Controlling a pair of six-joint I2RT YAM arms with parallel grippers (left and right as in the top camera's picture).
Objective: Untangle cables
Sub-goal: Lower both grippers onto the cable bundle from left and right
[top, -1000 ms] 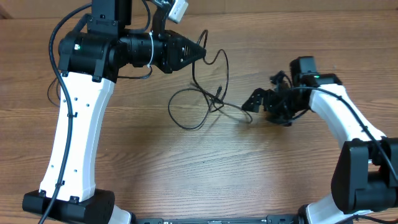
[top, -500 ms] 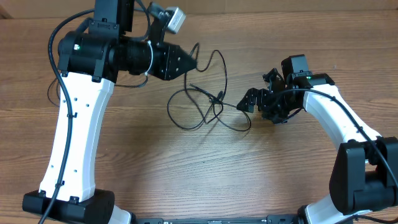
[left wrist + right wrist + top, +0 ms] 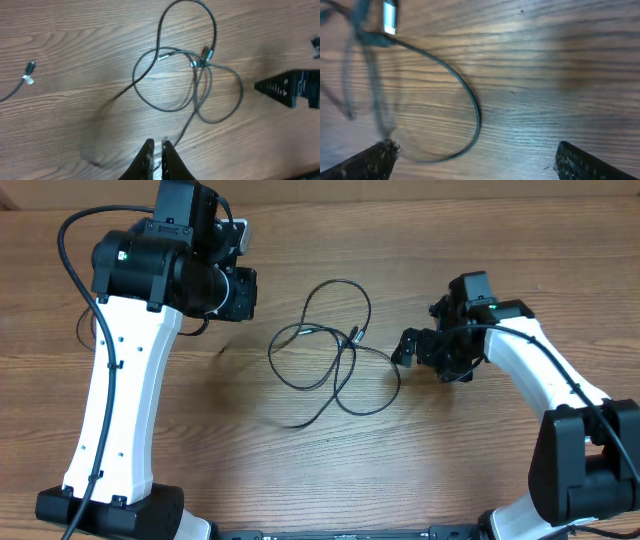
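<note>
Black cables (image 3: 352, 336) lie looped at the centre, crossing one another. Left gripper (image 3: 159, 157) is raised, shut and empty; right gripper (image 3: 477, 162) gapes empty beside the right loop. Loosening seems underway; next, one strand needs pulling leftward, clear.

Light fell evenly and brightly from above on the table (image 3: 330, 470), leaving only soft, faint shadows and a mild sheen on the wood. The overhead view was sharp. In the left wrist view one strand of the cables (image 3: 194, 62) at lower left was smeared to a grey blur, while the rest was fairly crisp. The right wrist view was soft throughout: the cables at its left edge were out of focus, and a pale bluish glare lay on the grain at lower centre.
</note>
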